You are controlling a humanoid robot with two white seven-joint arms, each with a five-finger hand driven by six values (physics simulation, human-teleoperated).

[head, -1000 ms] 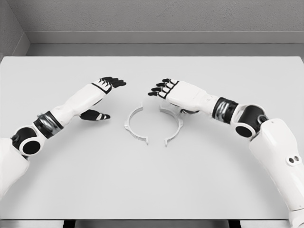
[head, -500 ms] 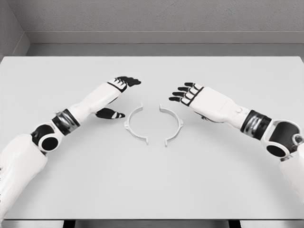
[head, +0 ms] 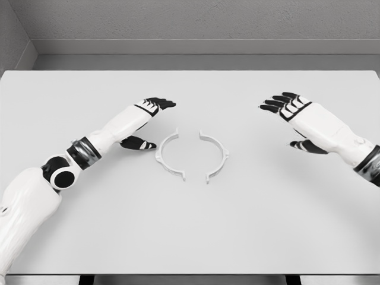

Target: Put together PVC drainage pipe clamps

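Observation:
Two white half-ring clamp pieces lie on the white table (head: 190, 225), curved sides facing outward with a gap between them. The left clamp half (head: 167, 155) and the right clamp half (head: 217, 157) do not touch. My left hand (head: 149, 122) hovers just left of the left half, fingers spread, thumb (head: 140, 143) close to the piece, holding nothing. My right hand (head: 291, 122) is well to the right of the right half, open and empty.
The table's far edge meets a grey wall (head: 190, 24) at the back. Nothing else stands on the table.
My right hand has pulled away to the right, uncovering the right clamp half. My left hand moved closer to the left half, then held nearly still. Both clamp halves stayed put.

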